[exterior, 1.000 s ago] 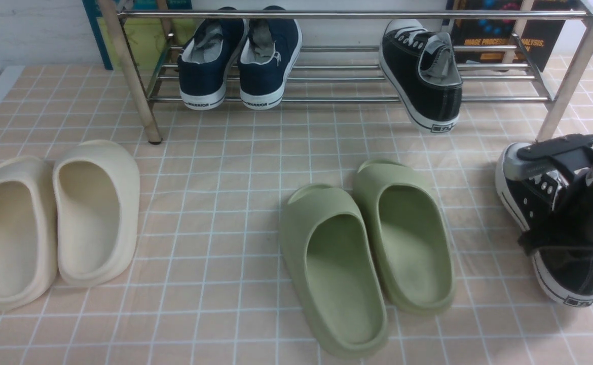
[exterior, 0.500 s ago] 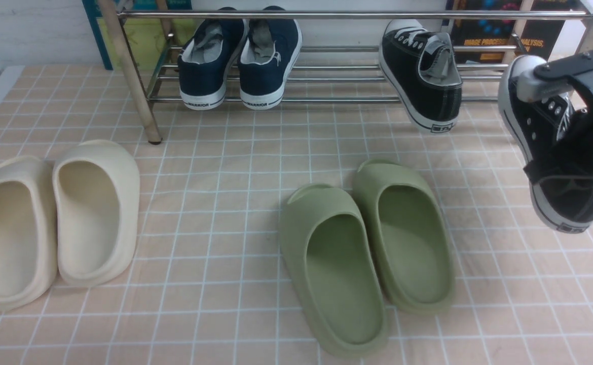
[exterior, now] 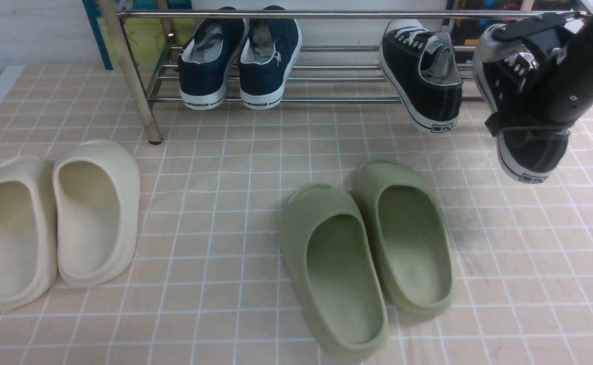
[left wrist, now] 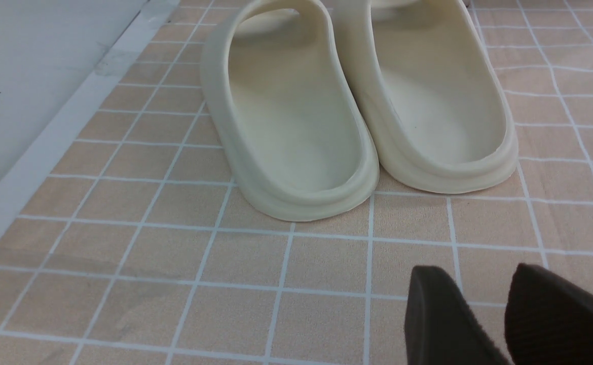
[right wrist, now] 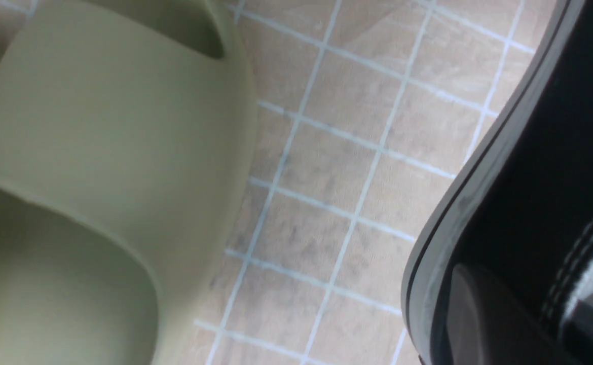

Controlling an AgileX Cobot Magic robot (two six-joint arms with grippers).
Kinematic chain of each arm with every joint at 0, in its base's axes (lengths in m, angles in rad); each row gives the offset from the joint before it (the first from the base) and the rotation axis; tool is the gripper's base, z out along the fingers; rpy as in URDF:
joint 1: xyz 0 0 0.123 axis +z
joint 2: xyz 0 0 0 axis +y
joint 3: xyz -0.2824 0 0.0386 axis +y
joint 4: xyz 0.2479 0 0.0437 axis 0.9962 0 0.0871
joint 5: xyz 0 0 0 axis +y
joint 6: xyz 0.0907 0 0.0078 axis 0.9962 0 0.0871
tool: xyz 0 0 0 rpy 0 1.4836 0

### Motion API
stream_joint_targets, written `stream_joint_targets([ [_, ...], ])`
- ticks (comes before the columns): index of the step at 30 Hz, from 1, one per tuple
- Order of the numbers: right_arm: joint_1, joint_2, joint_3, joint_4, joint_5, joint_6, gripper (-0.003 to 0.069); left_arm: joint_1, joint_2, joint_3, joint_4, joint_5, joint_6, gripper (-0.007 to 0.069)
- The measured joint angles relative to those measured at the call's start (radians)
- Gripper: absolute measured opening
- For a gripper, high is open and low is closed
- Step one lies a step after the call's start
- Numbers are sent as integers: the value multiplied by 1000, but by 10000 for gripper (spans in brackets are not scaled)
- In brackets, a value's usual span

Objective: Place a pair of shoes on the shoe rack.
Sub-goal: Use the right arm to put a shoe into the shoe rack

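Placement of the second sneaker is the step in hand, I'd say. One black sneaker already sits on the shoe rack at about one o'clock in the front view, its heel hanging over the front bar. Its mate, the carried sneaker, hangs in the air at two o'clock, just in front of the rack's right end.

The right end effector is clamped narrow on that carried sneaker around the collar and laces. The toe is raised to the level of the top bar and the heel droops toward the table. The right arm slants in from the upper right corner, its dark forearm crossing over the shoe.

To my eye, the next move calls for carrying the shoe forward and a touch toward nine o'clock. The sole has to level onto the lower bars at three o'clock of the racked one, and the toe must pass under the top bar, not knock it.

The left end effector sits low at seven o'clock, fingers partly open with nothing between them, facing the cream slides. The green slides and navy sneakers lie out of the way.
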State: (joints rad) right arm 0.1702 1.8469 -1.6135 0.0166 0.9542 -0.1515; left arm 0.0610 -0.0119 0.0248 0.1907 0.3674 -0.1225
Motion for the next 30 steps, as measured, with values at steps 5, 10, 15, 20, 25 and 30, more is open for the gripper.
stream_joint_targets([
  [5, 0, 131, -154, -17, 17, -7, 5, 0, 0, 0, 0, 0, 0, 237],
  [10, 0, 281, -360, -56, 45, -26, 5, 0, 0, 0, 0, 0, 0, 237],
  [15, 0, 381, -514, -60, 57, -80, 5, 0, 0, 0, 1, 0, 0, 237],
  [20, 0, 448, -613, -70, 57, -103, 5, 0, 0, 0, 1, 0, 0, 237],
  [25, 0, 459, -623, -71, 52, -111, 9, 0, 0, 0, 1, 0, 0, 237],
  [30, 0, 459, -625, -72, 57, -109, 58, 0, 0, 0, 2, 0, 0, 237],
])
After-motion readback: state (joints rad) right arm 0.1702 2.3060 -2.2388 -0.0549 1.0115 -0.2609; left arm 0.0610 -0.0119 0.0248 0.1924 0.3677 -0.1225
